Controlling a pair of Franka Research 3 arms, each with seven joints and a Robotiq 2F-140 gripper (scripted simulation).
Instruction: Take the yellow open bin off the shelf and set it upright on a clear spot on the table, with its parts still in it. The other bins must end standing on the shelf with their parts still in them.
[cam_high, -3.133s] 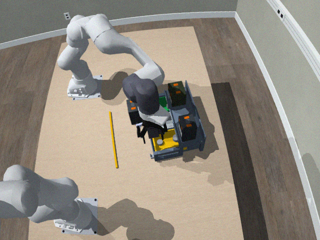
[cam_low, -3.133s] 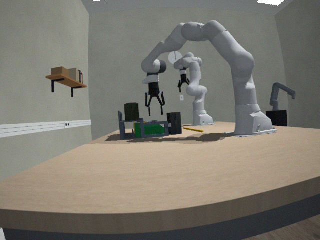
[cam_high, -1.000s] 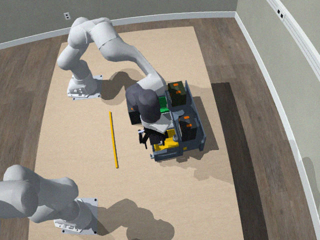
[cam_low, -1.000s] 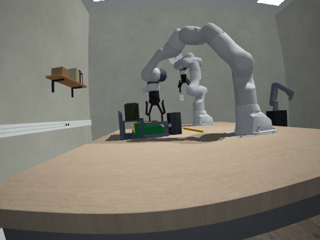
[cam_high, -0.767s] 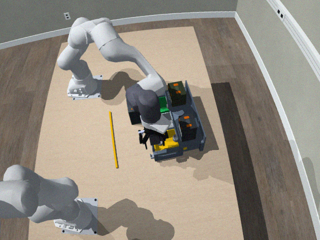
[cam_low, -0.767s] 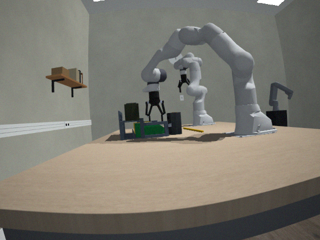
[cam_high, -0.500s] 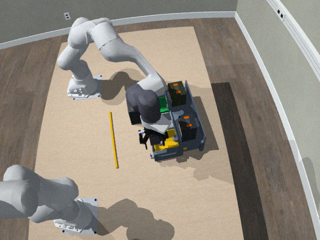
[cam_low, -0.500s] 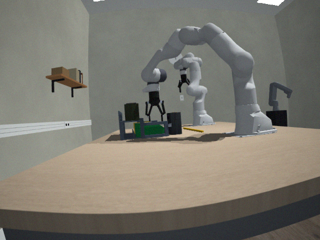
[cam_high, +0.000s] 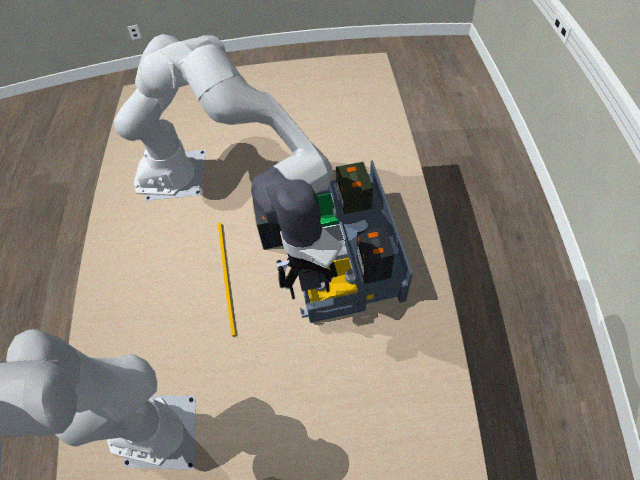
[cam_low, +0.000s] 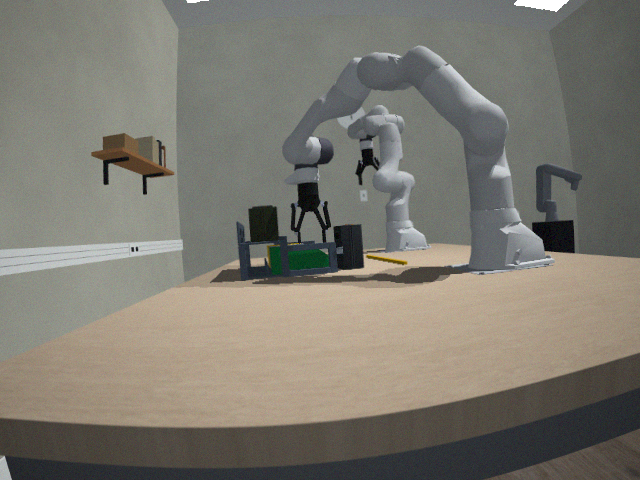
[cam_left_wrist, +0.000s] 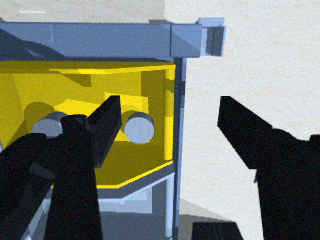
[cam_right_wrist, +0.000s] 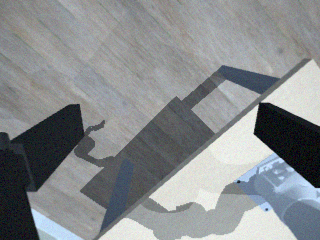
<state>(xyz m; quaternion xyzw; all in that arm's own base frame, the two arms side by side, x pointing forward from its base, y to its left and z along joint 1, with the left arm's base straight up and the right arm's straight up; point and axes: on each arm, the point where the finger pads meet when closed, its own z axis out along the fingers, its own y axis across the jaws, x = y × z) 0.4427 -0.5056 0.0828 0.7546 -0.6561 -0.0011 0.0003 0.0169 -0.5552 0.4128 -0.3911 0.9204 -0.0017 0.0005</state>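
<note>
The yellow bin (cam_high: 336, 287) (cam_left_wrist: 135, 165) sits in the front row of the blue-grey shelf (cam_high: 336, 311) (cam_low: 283, 258) (cam_left_wrist: 90, 40), at its end. Two grey round parts show in it, one part (cam_left_wrist: 139, 128) close to its front wall. A pale grey bin (cam_high: 338, 238) and a green bin (cam_high: 327, 206) (cam_low: 307, 259) sit beside it. My left gripper (cam_high: 310, 292) (cam_low: 311, 238) (cam_left_wrist: 169, 110) is partly open and empty, low above the yellow bin's front wall, one finger over the bin, the other outside it. My right gripper (cam_low: 370, 176) (cam_right_wrist: 169, 119) is open and empty, high and far from the shelf.
Two black boxes with orange marks, one box (cam_high: 355, 192) (cam_low: 263, 223) and another box (cam_high: 376, 260), stand on the shelf's rear deck. A third black box (cam_high: 268, 235) (cam_low: 349, 246) stands at the shelf's front. A yellow strip (cam_high: 226, 279) (cam_low: 386, 258) lies before the shelf.
</note>
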